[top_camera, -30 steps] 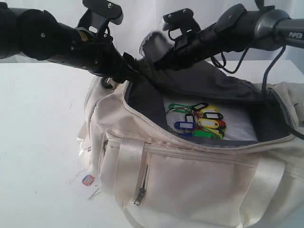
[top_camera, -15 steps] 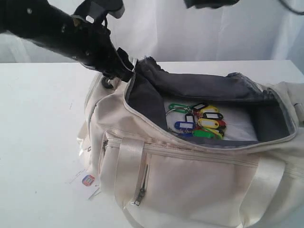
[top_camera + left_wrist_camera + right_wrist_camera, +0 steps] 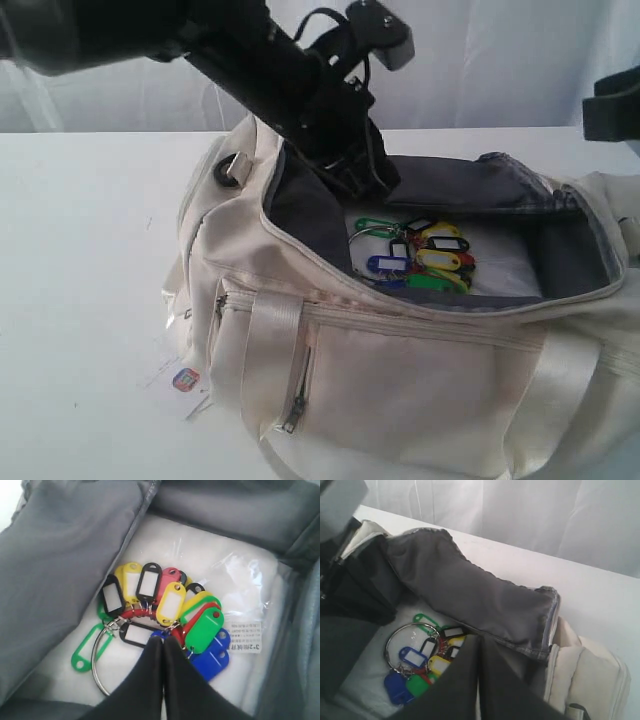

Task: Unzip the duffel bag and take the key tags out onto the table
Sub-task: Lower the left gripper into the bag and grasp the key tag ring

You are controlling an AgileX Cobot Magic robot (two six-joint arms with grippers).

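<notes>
Starting at the left, a white desk (image 3: pixel 70 260) carries a small paper tag (image 3: pixel 186 381) with a red-blue mark, lying just beside the end of a cream duffel bag (image 3: pixel 400 390). The bag's top is unzipped and gapes wide, showing grey lining (image 3: pixel 310 215). A black left arm (image 3: pixel 280 70) slants down from the upper left into the opening. The left fingers (image 3: pixel 147 670) are pressed tightly together, their tips in the air above the bunch where the tags join a metal ring (image 3: pixel 93 657); whether they pinch anything I cannot tell. The key tags (image 3: pixel 420 255), green, yellow, red, blue and black, lie inside the bag on a clear plastic pouch (image 3: pixel 240 590). Farther right, the right arm (image 3: pixel 612 100) shows only at the edge. The right fingers (image 3: pixel 460 680) are closed flat against each other, holding nothing, above the open bag.
</notes>
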